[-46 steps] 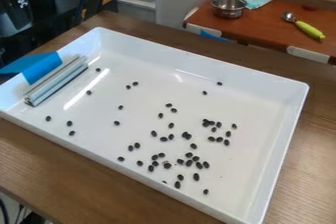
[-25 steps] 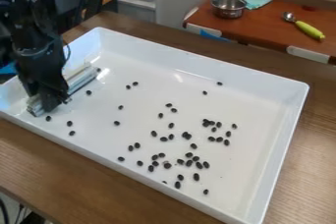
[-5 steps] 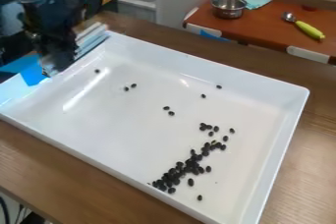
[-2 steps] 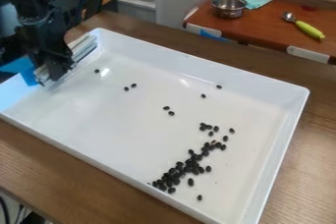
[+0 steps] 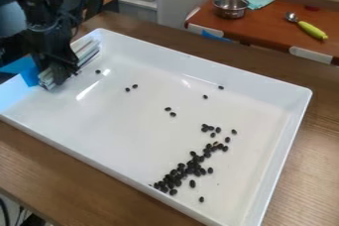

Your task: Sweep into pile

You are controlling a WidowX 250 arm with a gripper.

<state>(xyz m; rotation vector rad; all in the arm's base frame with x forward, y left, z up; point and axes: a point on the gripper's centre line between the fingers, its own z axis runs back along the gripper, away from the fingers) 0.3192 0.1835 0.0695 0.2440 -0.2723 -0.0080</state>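
Mostly, the black beans (image 5: 189,168) lay in a dense slanting band in the lower right part of the white tray (image 5: 198,64), running from near the front wall up toward a looser cluster. Two beans sat apart to the right of the band's lower end. Others were scattered farther off: a pair near the middle, another pair to the upper left, one near the left end and two near the back wall.

The black gripper (image 5: 58,78) hung at the tray's left end, its fingers closed around a long, pale ridged bar (image 5: 86,51), which slanted up and to the right from them. Blue tape (image 5: 29,75) showed just beside it on the left. The tray rested on a wooden table (image 5: 126,22). Behind, on a reddish-brown tabletop (image 5: 271,24), were a metal pot (image 5: 230,8), a teal cloth (image 5: 255,1) and a green-handled scoop (image 5: 311,30).
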